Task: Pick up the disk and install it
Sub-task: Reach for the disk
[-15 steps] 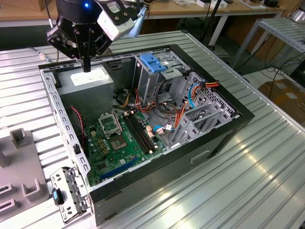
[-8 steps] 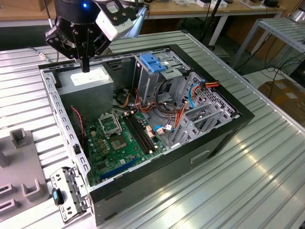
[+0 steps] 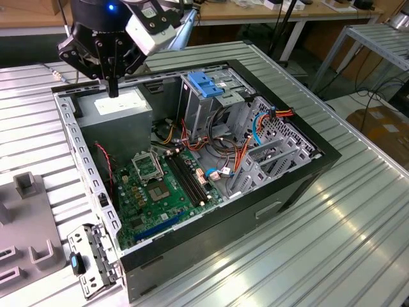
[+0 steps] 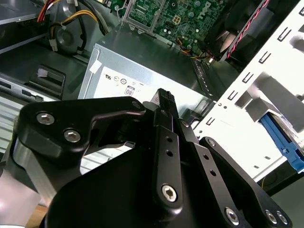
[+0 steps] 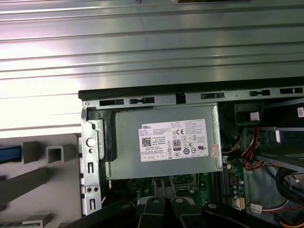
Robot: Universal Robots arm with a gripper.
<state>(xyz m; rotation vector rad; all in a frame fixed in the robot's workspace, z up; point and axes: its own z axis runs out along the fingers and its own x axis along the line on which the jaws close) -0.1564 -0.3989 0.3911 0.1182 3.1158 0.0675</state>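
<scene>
My gripper (image 3: 113,89) hangs over the back corner of the open computer case (image 3: 319,160), just above the grey power-supply box (image 3: 121,107). Its black fingers are pressed together with nothing between them, and the ribbed fingertips (image 4: 165,97) point down at the box's white label (image 5: 173,141). The disk is only partly in view. Its blue caddy (image 5: 9,153) lies in the grey fixture beside the case. The metal drive cage (image 3: 198,109) with its blue latch (image 3: 206,86) stands at the far end of the case.
Inside the case lie the green motherboard (image 3: 163,185), bundled cables (image 3: 236,153) and grey bays. A loose metal bracket (image 3: 92,259) with a blue clip leans at the case's near corner. Grey fixture blocks (image 3: 25,185) sit at the exterior view's left. Ribbed aluminium table (image 3: 332,243) surrounds everything.
</scene>
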